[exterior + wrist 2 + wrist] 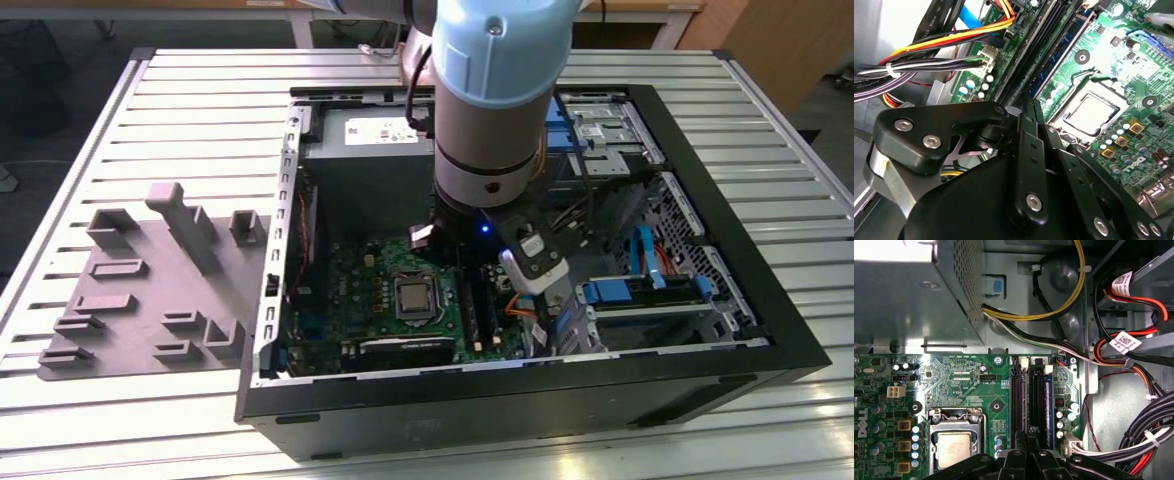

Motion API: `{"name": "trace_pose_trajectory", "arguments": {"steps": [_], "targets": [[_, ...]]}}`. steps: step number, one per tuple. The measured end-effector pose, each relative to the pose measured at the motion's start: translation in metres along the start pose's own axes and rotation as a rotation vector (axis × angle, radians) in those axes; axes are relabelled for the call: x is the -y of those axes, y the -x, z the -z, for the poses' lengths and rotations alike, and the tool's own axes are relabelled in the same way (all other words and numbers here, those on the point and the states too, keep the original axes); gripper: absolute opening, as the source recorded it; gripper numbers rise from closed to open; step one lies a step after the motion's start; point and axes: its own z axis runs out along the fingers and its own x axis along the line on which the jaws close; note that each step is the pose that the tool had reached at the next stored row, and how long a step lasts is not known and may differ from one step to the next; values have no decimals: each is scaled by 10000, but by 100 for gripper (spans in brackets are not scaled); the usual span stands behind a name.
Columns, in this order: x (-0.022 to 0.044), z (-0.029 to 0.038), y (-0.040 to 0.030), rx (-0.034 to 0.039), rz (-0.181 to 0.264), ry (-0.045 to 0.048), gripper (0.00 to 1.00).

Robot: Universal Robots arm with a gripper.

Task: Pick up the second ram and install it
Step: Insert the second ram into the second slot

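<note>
The arm's right down inside the case (pixel 742 262) now, and the hand (pixel 1027 108) hangs over the board (pixel 350 287), just above the near end of the memory slots (pixel 1027 400). The fingers (pixel 1019 456) are drawn in narrow, tips all but touching. Is the ram pinched between them? I can't tell: nothing dark shows past the tips in either wrist view, so if the stick is held, the fingers hide it. Well away from the slots, the grey tray (pixel 134 300) on the worktop (pixel 200 110) carries no dark stick that I can see.

What matters is the line-up. In the first wrist view the slots run as long dark rails straight away from the fingertips towards the metal box (pixel 904 300) at their far end. The closed fingers sit in line with that run, about over the middle rails. The processor socket (pixel 954 446) lies beside the slots on one flank, the cable bundle (pixel 1149 435) well off on the other. I judge a thin stick would need its long edge parallel to those rails.
</note>
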Motion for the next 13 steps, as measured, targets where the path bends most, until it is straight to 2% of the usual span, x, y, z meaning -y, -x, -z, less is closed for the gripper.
{"name": "trace_pose_trajectory", "arguments": {"steps": [7,9,10,13], "targets": [[0,-2,0,3,0,1,12],[0,-4,0,2,0,3,13],[0,-3,0,2,0,2,19],[0,-3,0,1,0,1,19]]}}
